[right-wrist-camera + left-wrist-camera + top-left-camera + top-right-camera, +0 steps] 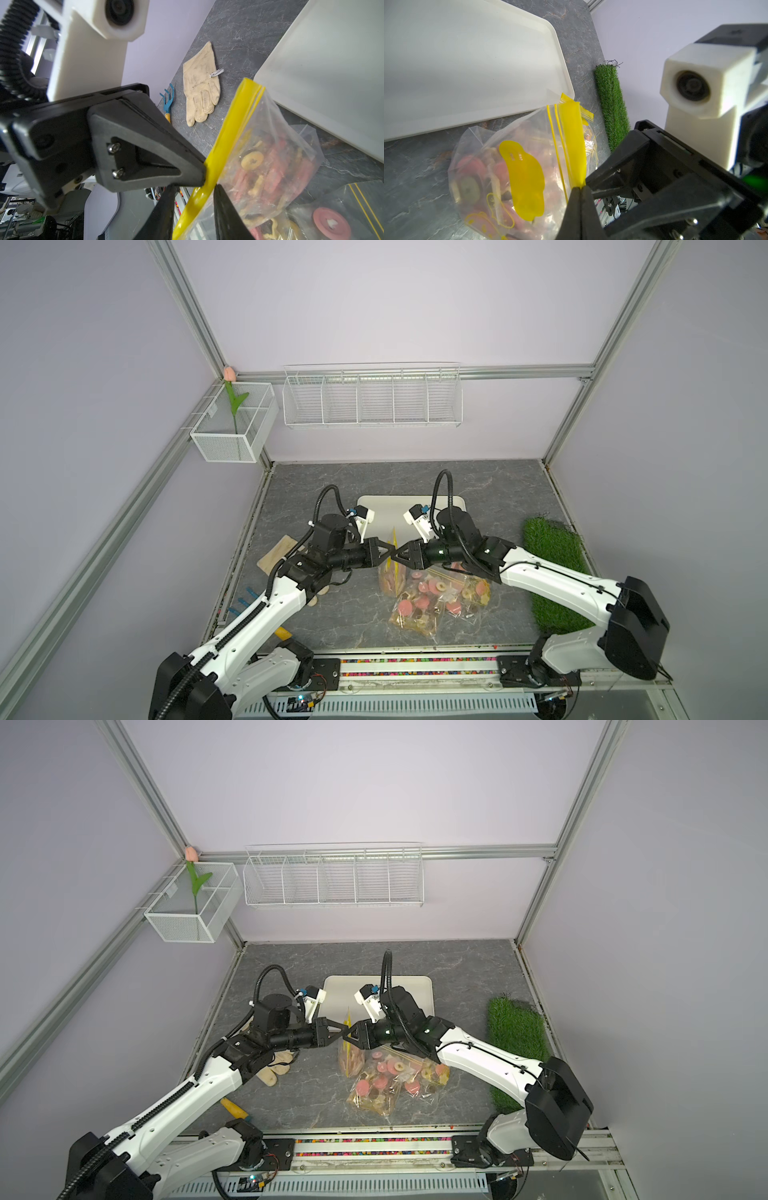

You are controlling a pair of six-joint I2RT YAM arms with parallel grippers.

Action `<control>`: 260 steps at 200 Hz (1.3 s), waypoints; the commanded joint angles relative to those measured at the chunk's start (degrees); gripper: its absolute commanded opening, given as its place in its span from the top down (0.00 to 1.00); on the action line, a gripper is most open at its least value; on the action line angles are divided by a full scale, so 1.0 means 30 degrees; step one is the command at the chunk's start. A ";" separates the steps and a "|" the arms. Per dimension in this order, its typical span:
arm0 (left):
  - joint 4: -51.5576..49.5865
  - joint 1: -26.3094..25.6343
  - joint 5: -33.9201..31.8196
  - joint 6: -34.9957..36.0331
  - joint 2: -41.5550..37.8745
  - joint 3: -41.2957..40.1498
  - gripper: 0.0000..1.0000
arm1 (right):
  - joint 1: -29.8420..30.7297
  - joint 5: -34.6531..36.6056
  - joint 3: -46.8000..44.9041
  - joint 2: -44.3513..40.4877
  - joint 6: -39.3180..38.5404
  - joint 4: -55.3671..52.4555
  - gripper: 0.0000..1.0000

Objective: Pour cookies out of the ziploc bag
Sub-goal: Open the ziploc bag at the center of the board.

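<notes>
- Yellow strip (571, 135) tops the clear bag (391, 577), which stands on edge over the middle of the worktop (332, 489), mouth up. The cookies (276, 164) (pink, beige and brown) sit low inside, none poured yet.
- The left gripper (580, 187) is clenched on that strip and holds the bag's top upright, apparently to offer the seal to the other arm. Whether the bag's belly touches the worktop cannot be told.
- The right gripper (195, 187) meets it nose to nose, jaws parted on either side of the same strip and gripping nothing. It looks poised to take hold so the mouth can be pulled apart.
- The strip appears sealed, so opening seems the step in hand, ahead of any tipping.
- A white tray (415, 498) lies bare just behind the bag, toward the back edge, and is the likely landing place.
- Spare bags (432, 593) of cookies lie flat beside the held one, toward the front edge.
- A glove (201, 89) and rake (168, 101) sit by the left edge and a grass mat (552, 564) along the right, all well apart from the work.
</notes>
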 commanded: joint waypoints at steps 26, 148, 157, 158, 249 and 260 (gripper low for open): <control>0.0638 0.0026 0.0547 0.0314 -0.0030 0.0475 1.00 | -0.0249 0.0232 -0.0787 0.0073 0.0201 0.0696 0.83; 0.0130 0.0184 0.0705 0.0911 -0.0183 0.0375 1.00 | -0.0754 -0.0578 -0.1109 -0.0336 0.0156 0.0936 0.77; 0.0014 0.0177 0.0632 0.0978 -0.0183 0.0380 1.00 | -0.0771 -0.0687 -0.1082 -0.0369 0.0128 0.0941 0.76; 0.0004 0.0190 0.0621 0.0982 -0.0199 0.0380 1.00 | -0.0758 -0.0711 -0.1082 -0.0386 0.0115 0.0942 0.76; -0.0486 0.0203 0.0565 0.1380 -0.0183 0.0460 1.00 | -0.0994 -0.1178 -0.1325 -0.0431 0.0217 0.1573 0.74; -0.0519 0.0201 0.0631 0.1396 -0.0214 0.0460 1.00 | -0.1002 -0.1203 -0.1361 -0.0403 0.0216 0.1631 0.76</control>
